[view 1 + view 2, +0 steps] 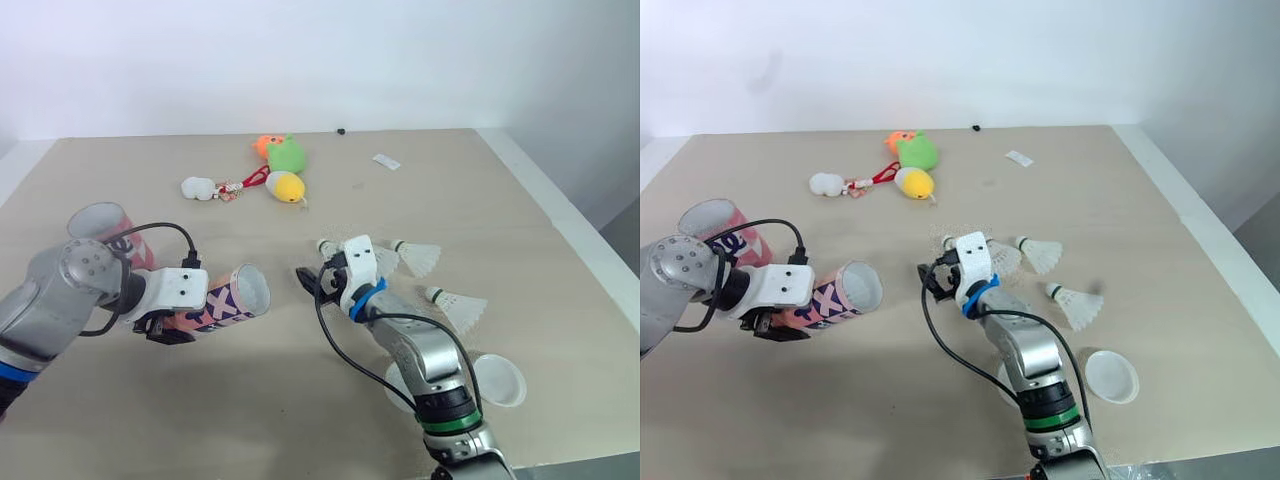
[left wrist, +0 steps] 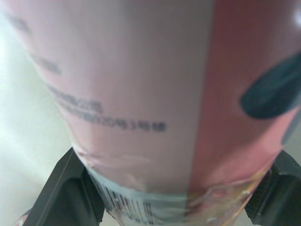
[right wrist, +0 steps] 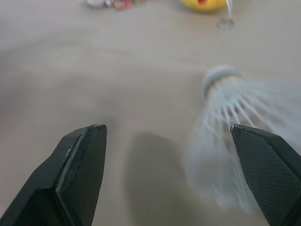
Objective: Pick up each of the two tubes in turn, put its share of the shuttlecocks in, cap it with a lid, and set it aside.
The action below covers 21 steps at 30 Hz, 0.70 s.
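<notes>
The left gripper (image 1: 168,328) is clamped round the patterned tube (image 1: 225,302), tipped over with its open mouth facing right. The right gripper (image 1: 312,284) hangs low over the table (image 1: 480,200), fingers spread wide and empty. A shuttlecock (image 3: 221,141) lies just beside one finger, not squarely between them, so closing here could crush or flick its feathers. A second shuttlecock (image 1: 418,258) and a third shuttlecock (image 1: 458,306) lie further right. The other tube (image 1: 105,228) is partly behind the left arm, and beside the lid (image 1: 497,381), a second lid (image 1: 398,388) is half hidden under the right arm. The held tube looks empty.

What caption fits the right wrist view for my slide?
Open right gripper above the table, a white shuttlecock by one finger.
</notes>
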### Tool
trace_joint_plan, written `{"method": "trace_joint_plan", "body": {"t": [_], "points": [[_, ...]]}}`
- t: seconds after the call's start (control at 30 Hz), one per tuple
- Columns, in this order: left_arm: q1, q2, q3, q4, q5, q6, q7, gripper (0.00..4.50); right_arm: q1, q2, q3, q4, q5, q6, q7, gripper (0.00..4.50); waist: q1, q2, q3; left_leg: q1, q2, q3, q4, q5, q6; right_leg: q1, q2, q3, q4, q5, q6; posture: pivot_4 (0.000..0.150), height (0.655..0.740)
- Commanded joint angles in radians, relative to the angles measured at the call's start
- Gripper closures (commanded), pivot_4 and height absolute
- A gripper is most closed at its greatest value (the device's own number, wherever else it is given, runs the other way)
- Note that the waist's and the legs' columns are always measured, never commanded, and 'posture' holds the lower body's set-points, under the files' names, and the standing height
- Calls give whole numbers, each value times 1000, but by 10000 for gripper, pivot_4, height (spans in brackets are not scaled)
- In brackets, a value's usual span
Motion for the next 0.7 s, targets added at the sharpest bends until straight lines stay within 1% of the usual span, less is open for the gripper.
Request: {"method": "trace_joint_plan", "body": {"t": [0.03,0.1,0.2,0.23,0.27,0.3,0.47,0.5,0.6,0.7], "points": [[21,13,8,-28,-12,17,-6,15182,-28,26,-19,33,-10,-62,-11,7614,-2,0,0,0,0,0,0,0,0,0,0,1,0,0,0,1500,7400],[24,13,12,-32,-13,20,-8,15182,-37,38,-20,58,-12,-80,-14,16619,-4,0,0,0,0,1,0,0,0,-1,0,1,0,0,0,1500,7400],[25,13,16,-39,-15,27,-9,15182,-46,52,-25,80,-12,-100,-16,32474,-5,0,0,-1,0,2,-1,0,0,-2,0,3,0,0,0,1500,7400],[25,13,16,-39,-16,27,-9,15182,-45,53,-27,80,-11,-102,-15,36434,-5,0,0,-1,0,2,-1,0,0,-3,0,3,0,0,0,1500,7400],[25,14,16,-38,-16,27,-10,15182,-43,55,-30,78,-8,-102,-12,41469,-5,0,0,-1,0,2,-1,0,0,-4,0,3,0,0,0,1500,7400],[24,14,16,-37,-16,27,-10,15182,-38,55,-32,68,-3,-102,-4,44754,-5,0,0,-1,0,3,-1,0,0,-4,1,3,0,0,0,1500,7400],[23,13,15,-34,-14,28,-10,15182,-4,7,-4,-65,35,-103,103,44754,-5,0,0,-2,0,4,-2,0,0,-6,1,5,0,0,1,1500,7400],[21,9,16,-38,-20,34,-11,15182,-6,-30,-8,-122,70,-81,157,44754,-5,0,0,-2,0,4,-2,0,0,-6,1,6,0,0,1,1500,7400],[16,3,13,-40,-24,43,-10,15182,-30,-225,-39,-334,220,-20,404,44754,-2,1,1,-3,-1,4,-2,0,0,-6,0,7,0,1,2,1500,7400],[11,3,10,-34,-20,43,-6,15182,-33,-375,-60,-442,337,67,524,44754,-2,0,1,-3,-2,4,-2,0,1,-6,0,9,-1,1,3,1500,7400]]}}
